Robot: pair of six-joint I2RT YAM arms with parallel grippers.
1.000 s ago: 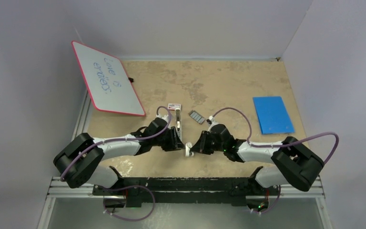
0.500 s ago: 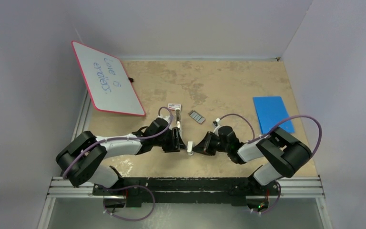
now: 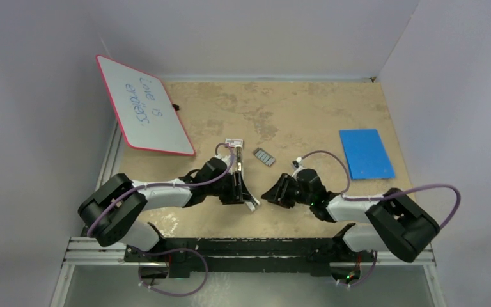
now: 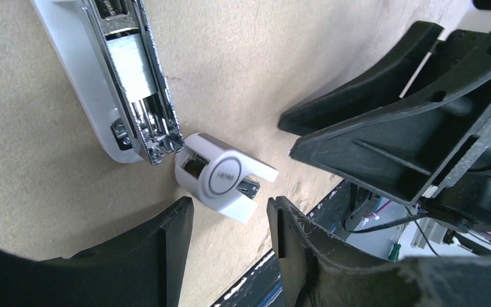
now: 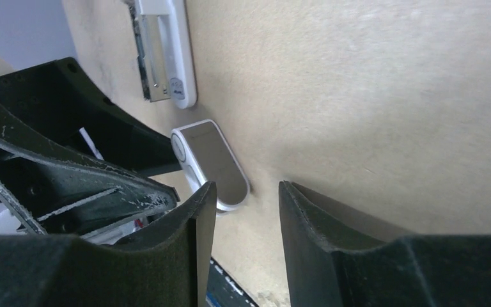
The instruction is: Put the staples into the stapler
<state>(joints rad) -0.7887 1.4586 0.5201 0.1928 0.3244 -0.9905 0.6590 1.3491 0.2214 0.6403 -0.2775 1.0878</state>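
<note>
The stapler (image 3: 238,164) lies opened on the table, its chrome magazine (image 4: 134,77) facing up in a white base. A separate small white piece lies at the near end; it also shows in the right wrist view (image 5: 212,163). The staples (image 3: 263,157), a small dark grey ribbed block, lie on the table just right of the stapler's far end. My left gripper (image 3: 240,191) is open and empty, its fingertips either side of the white piece (image 3: 252,205). My right gripper (image 3: 270,195) is open and empty, just right of that piece.
A small red-and-white box (image 3: 233,142) sits at the stapler's far end. A blue pad (image 3: 366,153) lies at the right. A red-framed whiteboard (image 3: 144,105) leans at the back left. White walls close in the back and right.
The white piece, held up between the two grippers earlier, now lies down on the table. My right gripper has drawn back a little to the right, away from it.
</note>
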